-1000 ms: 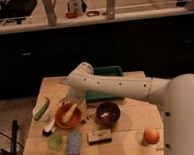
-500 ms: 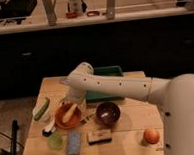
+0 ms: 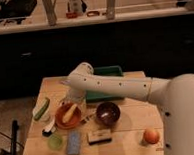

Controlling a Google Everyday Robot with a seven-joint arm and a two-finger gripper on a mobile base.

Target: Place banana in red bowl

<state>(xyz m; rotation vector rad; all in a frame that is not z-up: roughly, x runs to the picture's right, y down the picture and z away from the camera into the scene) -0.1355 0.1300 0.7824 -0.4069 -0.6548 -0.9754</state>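
The pale-yellow banana (image 3: 70, 113) lies inside the shallow orange-red bowl (image 3: 61, 120) on the left part of the wooden table. My white arm reaches in from the right. My gripper (image 3: 71, 100) hangs just above the far edge of the red bowl, close over the banana's upper end.
A dark brown bowl (image 3: 108, 113) stands right of the red bowl. A green-and-white long object (image 3: 41, 109) lies at the left. A light-green cup (image 3: 55, 141), a blue sponge (image 3: 74, 142), a dark bar (image 3: 99, 137) and an orange fruit (image 3: 151, 136) sit along the front. A green tray (image 3: 106, 73) is at the back.
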